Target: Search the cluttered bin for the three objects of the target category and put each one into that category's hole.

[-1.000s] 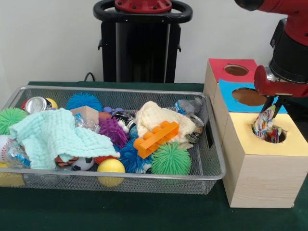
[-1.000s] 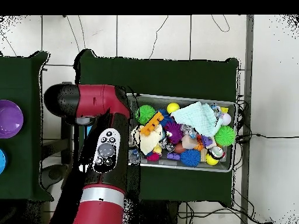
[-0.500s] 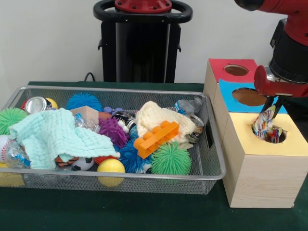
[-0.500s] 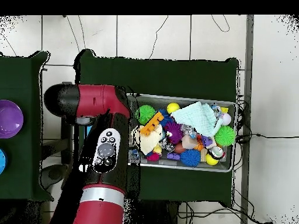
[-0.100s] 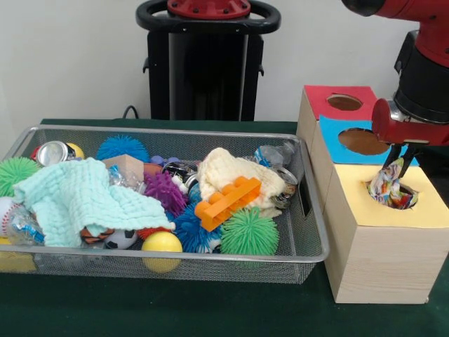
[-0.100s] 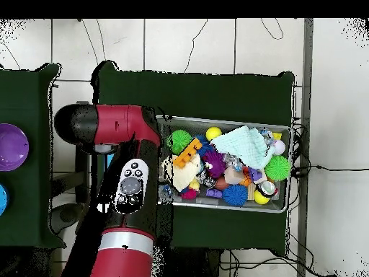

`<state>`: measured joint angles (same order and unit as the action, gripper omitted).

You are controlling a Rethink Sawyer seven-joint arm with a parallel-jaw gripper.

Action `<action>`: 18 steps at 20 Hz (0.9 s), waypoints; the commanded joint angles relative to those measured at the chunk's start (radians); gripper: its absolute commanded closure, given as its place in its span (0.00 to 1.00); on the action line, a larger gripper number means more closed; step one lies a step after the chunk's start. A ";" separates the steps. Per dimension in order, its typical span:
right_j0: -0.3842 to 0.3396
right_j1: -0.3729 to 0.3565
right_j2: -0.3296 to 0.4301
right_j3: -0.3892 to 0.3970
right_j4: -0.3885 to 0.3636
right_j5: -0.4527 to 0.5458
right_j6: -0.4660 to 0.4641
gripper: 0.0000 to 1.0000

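Hand (image 5: 400,156) pinches the crumpled wrapper (image 5: 390,188), which sits half in the yellow box's hole (image 5: 397,198) directly beneath. Wire bin (image 5: 309,232) lies well off to its side. Best to let go only once the wrapper clears the rim.

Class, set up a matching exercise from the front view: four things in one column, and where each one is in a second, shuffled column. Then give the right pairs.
Things:
1. orange brick
2. mint cloth
3. crumpled wrapper
4. red-topped box

Places:
A. farthest back in the row of boxes
B. in the yellow-topped box's hole, under the gripper
C. left part of the bin
D. on the cream cloth, mid-bin

Pairs: 1-D, 2-C, 3-B, 4-A
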<state>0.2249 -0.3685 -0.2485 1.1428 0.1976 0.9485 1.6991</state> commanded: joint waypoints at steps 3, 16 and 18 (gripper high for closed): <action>-0.029 0.064 0.058 0.022 -0.058 -0.261 0.143 1.00; -0.053 0.103 0.095 0.029 -0.056 -0.370 0.131 1.00; -0.055 0.104 0.100 0.033 -0.058 -0.397 0.131 1.00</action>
<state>0.2251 -0.3686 -0.2485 1.1431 0.1978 0.9266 1.6991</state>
